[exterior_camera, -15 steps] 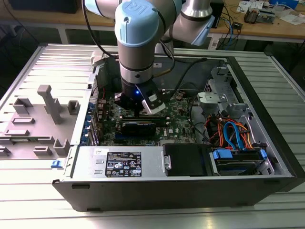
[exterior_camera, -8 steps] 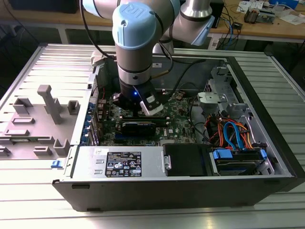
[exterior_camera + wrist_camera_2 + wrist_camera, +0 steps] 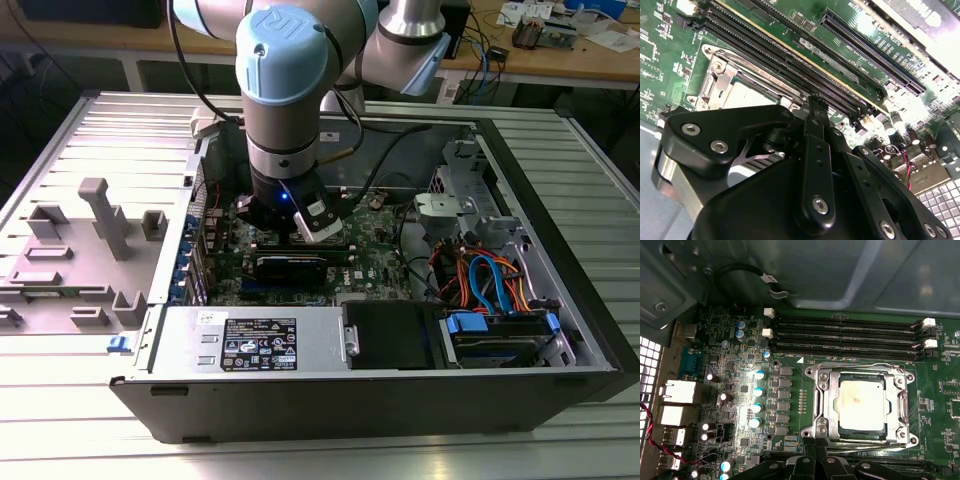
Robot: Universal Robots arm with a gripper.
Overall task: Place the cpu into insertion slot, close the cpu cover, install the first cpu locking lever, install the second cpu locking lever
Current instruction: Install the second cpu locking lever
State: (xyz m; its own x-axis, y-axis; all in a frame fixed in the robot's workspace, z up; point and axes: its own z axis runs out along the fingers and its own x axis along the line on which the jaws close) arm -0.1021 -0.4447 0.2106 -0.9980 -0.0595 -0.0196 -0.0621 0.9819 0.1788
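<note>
Down inside the open computer case (image 3: 560, 300) we see the end effector (image 3: 300, 232), the arm standing nearly vertical at upper centre of the exterior view, over the green motherboard (image 3: 375, 262). The case lies on a ribbed metal desk (image 3: 120, 130), with grey plastic fixtures (image 3: 105, 215) at the frame's left.

In the second wrist view, the end effector's fingers (image 3: 816, 150) look pressed together, grasping nothing we can make out, beside the insertion slot (image 3: 722, 82).

In the first wrist view, the cpu (image 3: 861, 404) sits in the slot at centre right, the cpu cover (image 3: 825, 405) framing it, below the memory slots (image 3: 845, 335).
</note>
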